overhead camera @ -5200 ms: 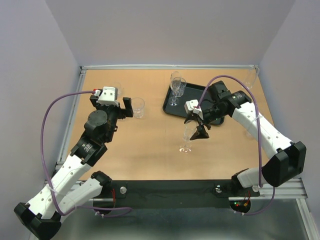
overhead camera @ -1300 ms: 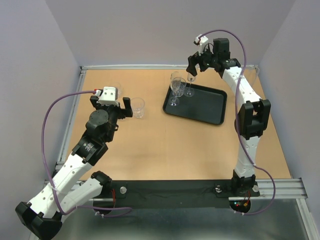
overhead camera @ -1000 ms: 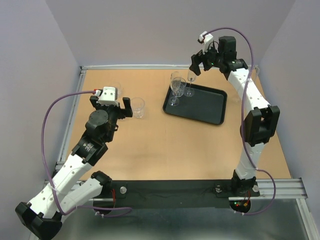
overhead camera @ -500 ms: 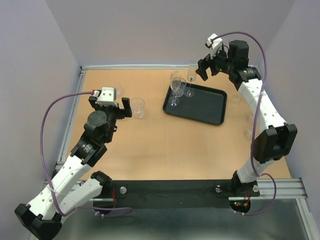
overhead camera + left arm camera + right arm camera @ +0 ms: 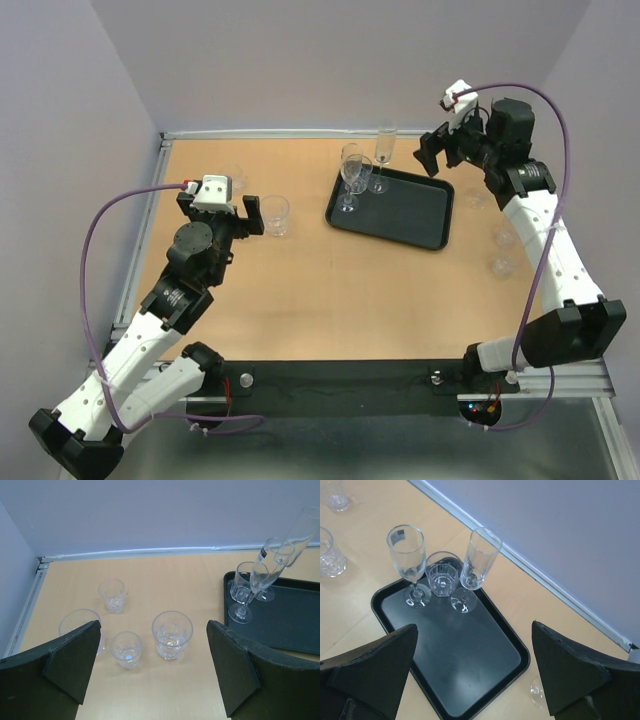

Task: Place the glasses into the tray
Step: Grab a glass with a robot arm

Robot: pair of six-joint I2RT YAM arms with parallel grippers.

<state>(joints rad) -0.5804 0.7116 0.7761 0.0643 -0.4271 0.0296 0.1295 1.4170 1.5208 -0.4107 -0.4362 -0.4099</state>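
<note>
Clear glass, likely light, slippery and fragile: four tumblers (image 5: 172, 634) stand on the bench (image 5: 175, 580) just ahead of the spread, empty left tool (image 5: 152, 630); best gripped across the wall. The right tool (image 5: 474, 626), also spread, hangs above the tray (image 5: 470, 665) with three glasses (image 5: 480, 560).

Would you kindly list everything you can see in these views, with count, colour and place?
tray: one, black, on the table's far right half
champagne flutes: two, clear, upright at one end of the tray
tumbler in the tray: one, clear, between the flutes
tumblers on the table: four, clear, left of the tray
other glasses: clear, right of the tray, too faint to count
table: one, light wood
left gripper: one, black, open, empty, over the four tumblers
right gripper: one, black, open, empty, raised above the tray
</note>
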